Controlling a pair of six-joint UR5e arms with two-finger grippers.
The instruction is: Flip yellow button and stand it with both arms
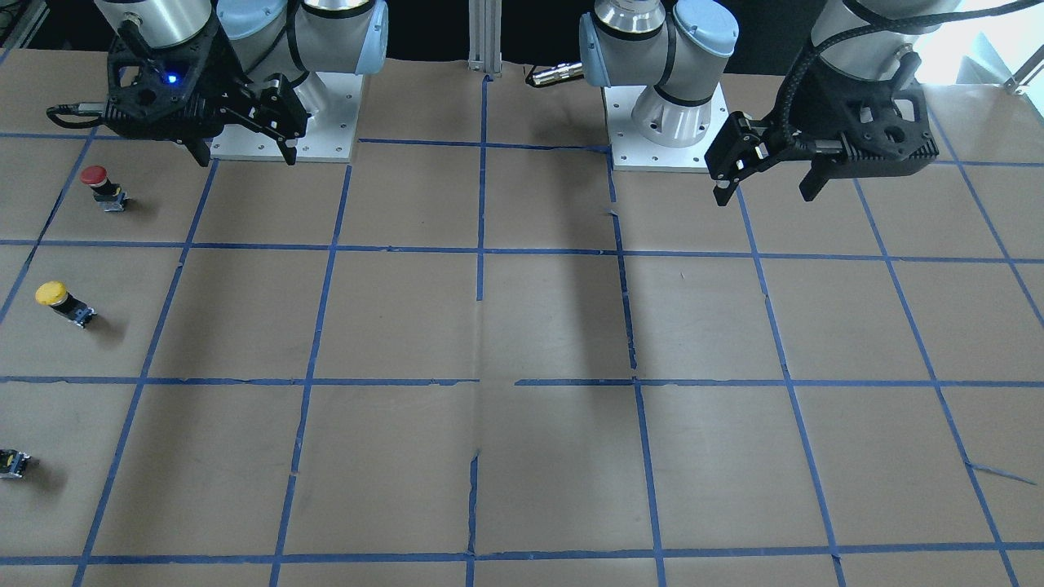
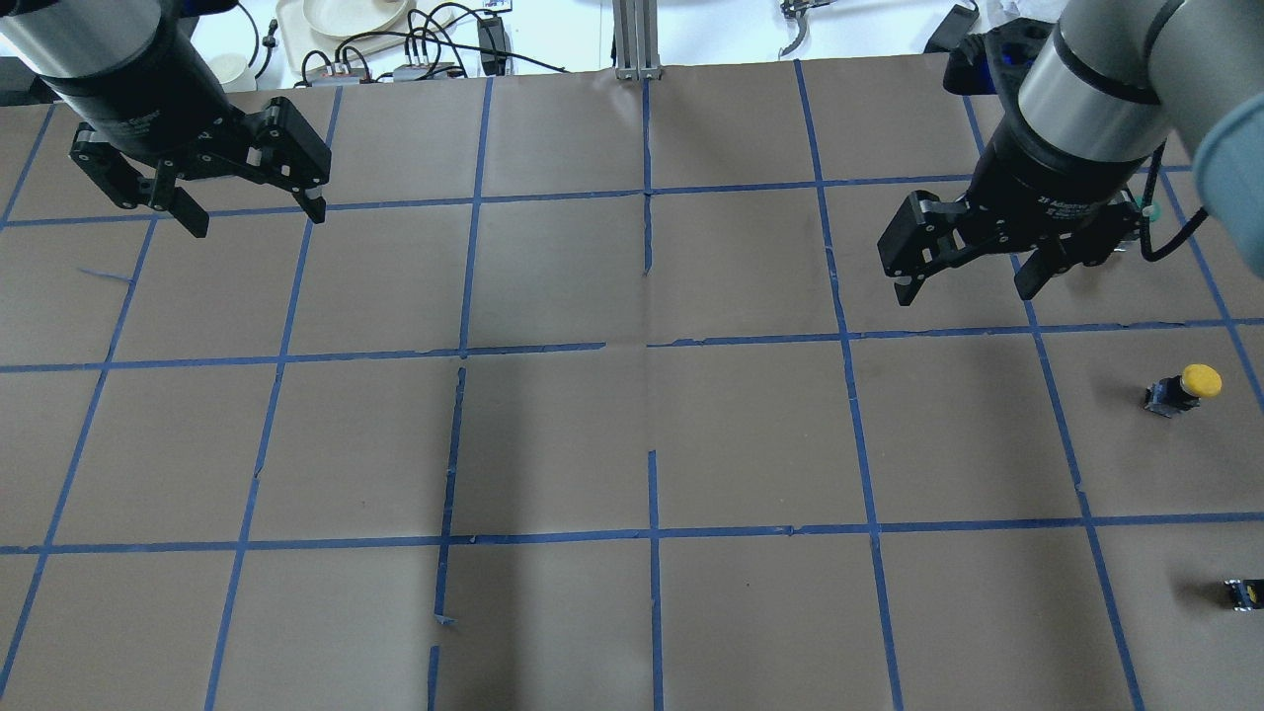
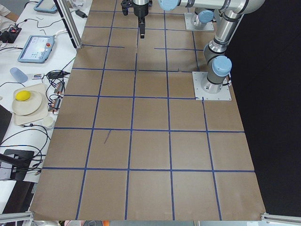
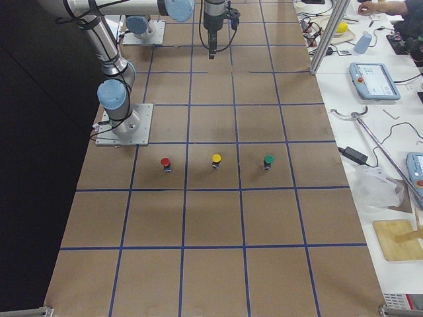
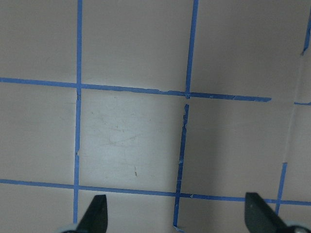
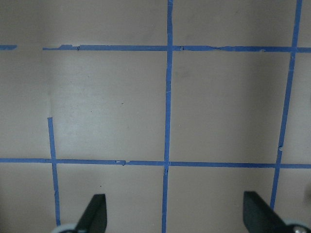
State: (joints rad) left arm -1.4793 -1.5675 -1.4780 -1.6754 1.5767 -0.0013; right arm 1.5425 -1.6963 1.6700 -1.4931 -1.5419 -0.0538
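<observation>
The yellow button [image 1: 61, 302] is at the far left of the front view, its yellow cap up and left of its black-grey body. It also shows in the overhead view [image 2: 1185, 387] and in the right side view [image 4: 216, 160], where the cap sits on top. My right gripper [image 1: 245, 155] is open and empty, above the table well away from the button, up and to the right of it; it also shows overhead [image 2: 968, 291]. My left gripper [image 1: 765, 194] is open and empty over the other half of the table, also seen overhead [image 2: 257, 217]. Neither wrist view shows the button.
A red-capped button [image 1: 102, 186] stands between the yellow one and the right arm's base plate [image 1: 326, 122]. A small black-grey block with a yellow spot [image 1: 15, 463] lies at the view's left edge. A green-capped button [image 4: 268, 160] shows in the right side view.
</observation>
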